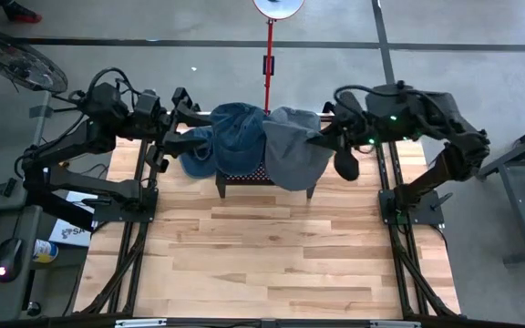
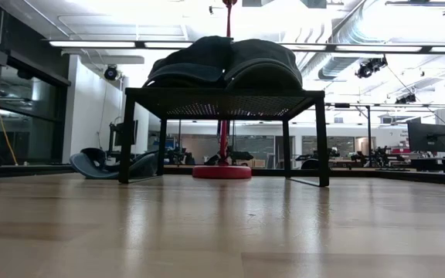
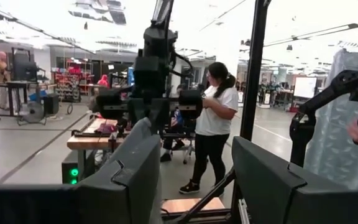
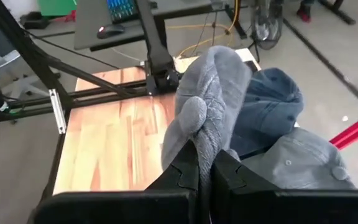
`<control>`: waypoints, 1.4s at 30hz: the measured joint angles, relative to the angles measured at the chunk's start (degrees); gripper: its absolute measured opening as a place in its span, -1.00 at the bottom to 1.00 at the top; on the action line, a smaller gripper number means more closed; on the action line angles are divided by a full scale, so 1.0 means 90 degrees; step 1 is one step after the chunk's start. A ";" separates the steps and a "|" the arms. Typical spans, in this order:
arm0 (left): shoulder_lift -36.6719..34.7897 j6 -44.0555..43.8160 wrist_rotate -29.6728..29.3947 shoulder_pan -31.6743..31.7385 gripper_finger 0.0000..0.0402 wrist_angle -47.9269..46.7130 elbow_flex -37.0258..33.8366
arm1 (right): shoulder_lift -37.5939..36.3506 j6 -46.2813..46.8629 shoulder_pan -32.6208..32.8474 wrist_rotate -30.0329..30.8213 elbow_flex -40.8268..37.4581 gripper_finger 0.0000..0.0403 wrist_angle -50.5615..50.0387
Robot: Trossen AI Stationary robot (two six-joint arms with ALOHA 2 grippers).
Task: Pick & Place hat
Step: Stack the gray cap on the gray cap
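- Grey hat [image 1: 294, 150]: held in the air above the right half of the black mesh stand [image 1: 244, 176] at the far end of the table [image 1: 272, 255], over another grey hat lying there. The blue hat [image 1: 221, 141] is on the left half.
- Right gripper [image 4: 204, 163]: at the stand's right side, fingers pinched together on a fold of the grey hat's fabric. The right wrist view shows the cloth bunched up between the two fingers.
- Left gripper [image 3: 191, 180]: beside the stand's left end near the blue hat, fingers apart, nothing between them. Its camera looks out into the room, where a person [image 3: 213, 124] is standing; looks parked.
- Low view: two hats sit on top of the stand, the held grey hat is lifted out of view.
- Progress, my read: pick done, hat carried over the stand, about to be placed. Left to do: lower the held grey hat onto the grey hat on the stand, let go. Drop target visible: the stand's right half, with a grey hat already on it.
- Risk: thin fabric pinch could slip.
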 joint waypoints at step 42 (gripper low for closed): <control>0.0016 -0.0104 -0.0325 0.0000 -0.02 -0.0187 -0.0005 | 0.0808 -0.0261 -0.2270 -0.2457 -0.0007 -1.00 -0.0332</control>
